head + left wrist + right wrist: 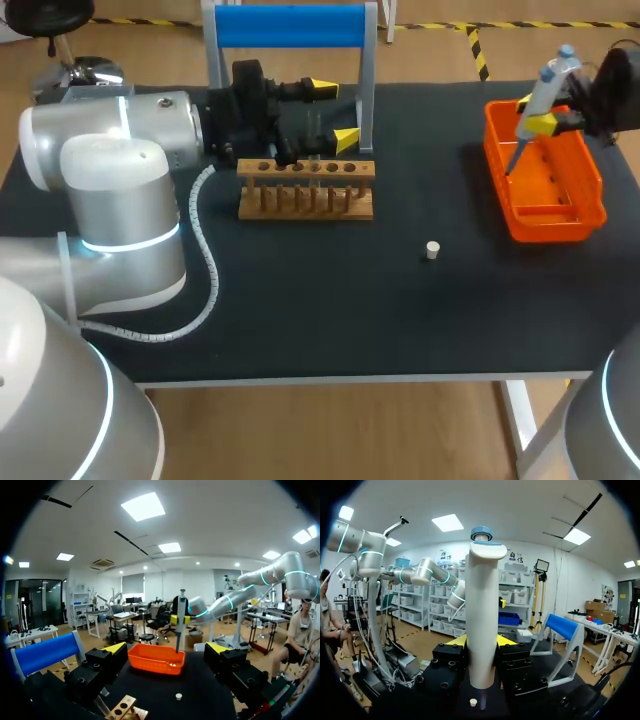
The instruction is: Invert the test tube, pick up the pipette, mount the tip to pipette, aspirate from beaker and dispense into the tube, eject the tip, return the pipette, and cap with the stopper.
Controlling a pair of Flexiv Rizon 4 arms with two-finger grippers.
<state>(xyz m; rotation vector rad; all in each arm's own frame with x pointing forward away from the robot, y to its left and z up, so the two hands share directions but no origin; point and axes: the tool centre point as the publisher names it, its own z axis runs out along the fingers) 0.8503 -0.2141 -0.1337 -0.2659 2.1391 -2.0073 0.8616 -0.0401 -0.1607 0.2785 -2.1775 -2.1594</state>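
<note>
left tool [335, 113] fingers spread, right tool [541, 123] gripping pipette [547, 86]

Orange bin [552, 226]; white stopper [432, 250]; blue-capped white pipette [545, 88]; black table [330, 290]; brown wooden rack [306, 192]

The counter [400, 320] has a flat black top with a pale edge along its near side. A wooden rack [306, 190] stands on it left of the middle, towards the far side, with a row of round holes along its top bar. Just behind the rack, a stand [290, 25] with grey uprights and a blue crossbar rises from the far part of the top. An orange tray [590, 215] sits near the right edge, its long side running front to back. A small white stopper [432, 250] stands alone on the bare black surface between rack and tray, nearer the front. A white coiled cable [205, 270] trails across the left part.
</note>
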